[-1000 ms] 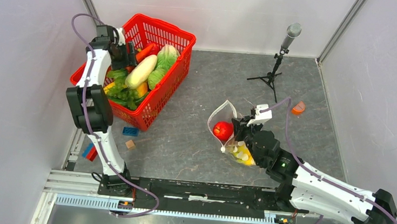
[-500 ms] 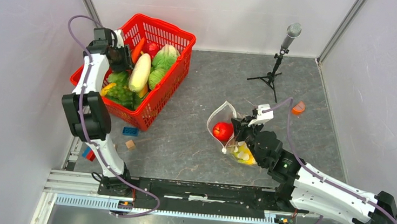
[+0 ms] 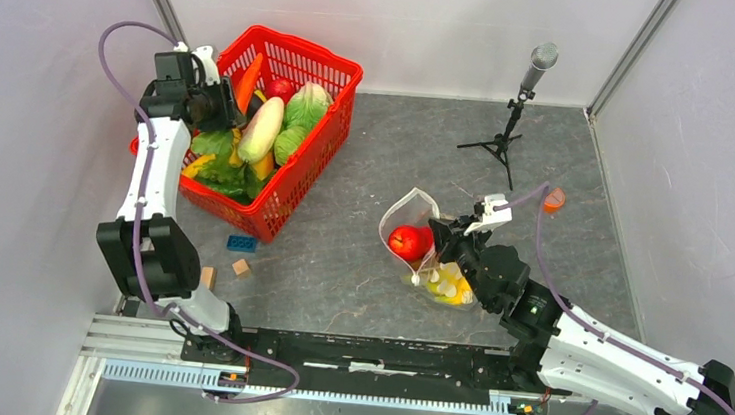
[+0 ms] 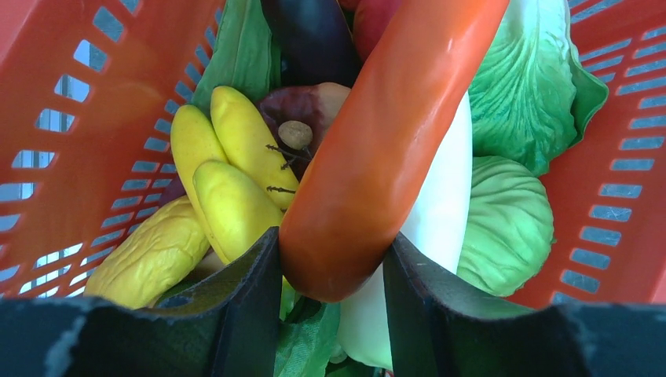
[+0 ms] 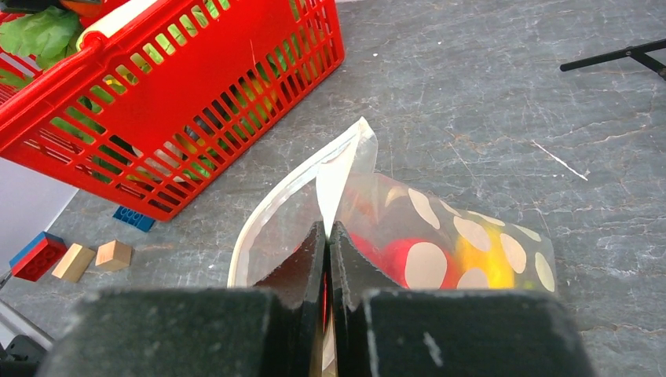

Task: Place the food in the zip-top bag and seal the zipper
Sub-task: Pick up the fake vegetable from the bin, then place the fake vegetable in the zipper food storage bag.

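- The left claw [image 4: 330,263] is gripping an orange carrot [image 4: 408,126] by its rounded end, above the red basket [image 3: 321,138]. Held so close to the tip, it could be swinging or slipping free in transit.
- The right claw [image 5: 328,236] is pinching the zip-top bag [image 5: 471,243] shut-fingered at its mouth, just by the zipper [image 5: 271,208], well above the worktop [image 3: 367,167]. The long carrot may later jam in that narrow opening and tug the floppy film loose.

Basket [image 3: 313,161] left of bag [image 3: 402,211] (well apart)
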Robot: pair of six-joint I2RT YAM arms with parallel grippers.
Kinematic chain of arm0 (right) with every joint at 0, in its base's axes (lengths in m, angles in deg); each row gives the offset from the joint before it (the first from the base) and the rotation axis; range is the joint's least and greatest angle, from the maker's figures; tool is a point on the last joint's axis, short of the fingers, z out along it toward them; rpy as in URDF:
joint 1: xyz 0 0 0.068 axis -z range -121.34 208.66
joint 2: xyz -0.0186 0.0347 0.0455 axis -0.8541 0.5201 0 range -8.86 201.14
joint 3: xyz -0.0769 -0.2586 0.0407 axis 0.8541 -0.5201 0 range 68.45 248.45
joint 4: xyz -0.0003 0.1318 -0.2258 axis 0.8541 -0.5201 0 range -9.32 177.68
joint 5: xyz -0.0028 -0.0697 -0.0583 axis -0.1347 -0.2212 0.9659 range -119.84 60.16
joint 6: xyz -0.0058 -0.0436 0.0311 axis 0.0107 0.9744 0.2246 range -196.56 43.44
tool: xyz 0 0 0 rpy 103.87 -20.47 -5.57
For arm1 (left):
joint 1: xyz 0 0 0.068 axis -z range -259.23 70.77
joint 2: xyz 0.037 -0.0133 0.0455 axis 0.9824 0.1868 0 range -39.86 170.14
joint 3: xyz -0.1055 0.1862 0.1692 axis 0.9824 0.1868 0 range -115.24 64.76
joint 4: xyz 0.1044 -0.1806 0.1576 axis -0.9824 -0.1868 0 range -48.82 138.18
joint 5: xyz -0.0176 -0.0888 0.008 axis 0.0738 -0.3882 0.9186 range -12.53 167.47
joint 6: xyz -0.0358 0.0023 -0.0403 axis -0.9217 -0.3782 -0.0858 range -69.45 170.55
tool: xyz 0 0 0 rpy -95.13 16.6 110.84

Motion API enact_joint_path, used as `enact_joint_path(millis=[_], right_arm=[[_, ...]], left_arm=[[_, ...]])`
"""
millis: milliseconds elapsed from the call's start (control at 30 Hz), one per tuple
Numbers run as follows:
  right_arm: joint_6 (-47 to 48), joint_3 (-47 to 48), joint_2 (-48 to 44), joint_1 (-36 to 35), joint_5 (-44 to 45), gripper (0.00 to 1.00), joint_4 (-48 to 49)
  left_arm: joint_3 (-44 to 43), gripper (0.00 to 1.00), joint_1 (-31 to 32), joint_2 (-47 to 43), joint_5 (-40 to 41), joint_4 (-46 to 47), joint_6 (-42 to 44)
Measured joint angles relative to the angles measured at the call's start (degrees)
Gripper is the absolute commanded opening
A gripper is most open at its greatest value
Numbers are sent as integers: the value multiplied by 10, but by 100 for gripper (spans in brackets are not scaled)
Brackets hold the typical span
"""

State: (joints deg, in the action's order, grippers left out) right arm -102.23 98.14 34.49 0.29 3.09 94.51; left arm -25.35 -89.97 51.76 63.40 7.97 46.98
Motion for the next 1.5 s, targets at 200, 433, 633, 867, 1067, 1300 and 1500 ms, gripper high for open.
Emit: enact_joint_path(millis=[200, 433, 633, 867, 1067, 1300, 1500], right_arm=[[-1, -3, 1, 0, -7, 6, 3], [-2, -6, 2, 0, -10, 7, 9], [-2, -10, 0, 0, -8, 7, 12], [-3, -16, -6, 0, -4, 7, 17], [-12, -28, -5, 0, -9, 6, 33], [-20, -30, -1, 0, -23, 6, 46], [-29, -38, -3, 0, -30, 6, 61]], left_arm=[[8, 50, 0, -9, 0, 0, 0], [5, 32, 0, 14, 3, -6, 7], [-1, 31, -4, 32, -13, -7, 7], [-5, 30, -1, -46, -110, -5, -3], [9, 24, 1, -158, -254, 53, -62], [154, 25, 57, -264, -369, 270, -243], [184, 24, 215, -266, -334, 259, -268]])
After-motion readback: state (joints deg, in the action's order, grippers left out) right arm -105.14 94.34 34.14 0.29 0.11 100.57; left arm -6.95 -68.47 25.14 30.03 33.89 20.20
